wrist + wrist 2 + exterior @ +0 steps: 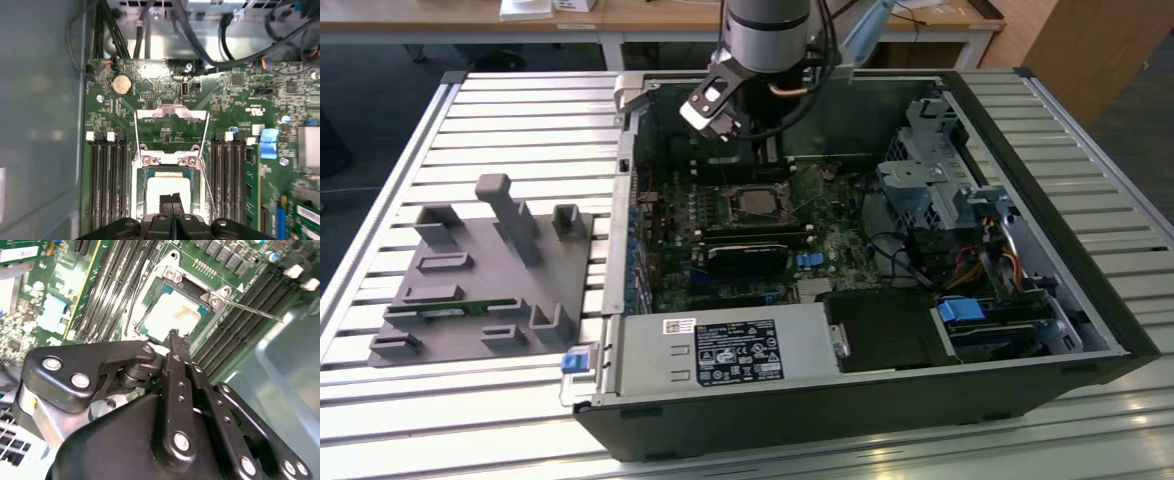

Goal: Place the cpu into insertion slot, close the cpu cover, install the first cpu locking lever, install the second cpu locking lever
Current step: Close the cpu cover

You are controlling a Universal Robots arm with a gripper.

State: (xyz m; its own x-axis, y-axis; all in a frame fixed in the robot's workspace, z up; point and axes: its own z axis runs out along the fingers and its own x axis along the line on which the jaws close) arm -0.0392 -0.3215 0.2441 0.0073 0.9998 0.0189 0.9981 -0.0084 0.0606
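Space above insertion slot (167, 171) open; memory slots (107, 190) flank both sides; case wall (40, 125) near.

This is a robotics lab or electronics workshop. A slatted aluminium workbench (494, 110) carries an open desktop computer case (854, 410), its green motherboard (165, 132) and insertion slot (165, 161) exposed. Near the bench's edge on the exterior view's left sits a grey moulded fixture plate (454, 300). A robot arm (774, 30) reaches into the case. Wooden desks (667, 15) stand beyond the far edge.
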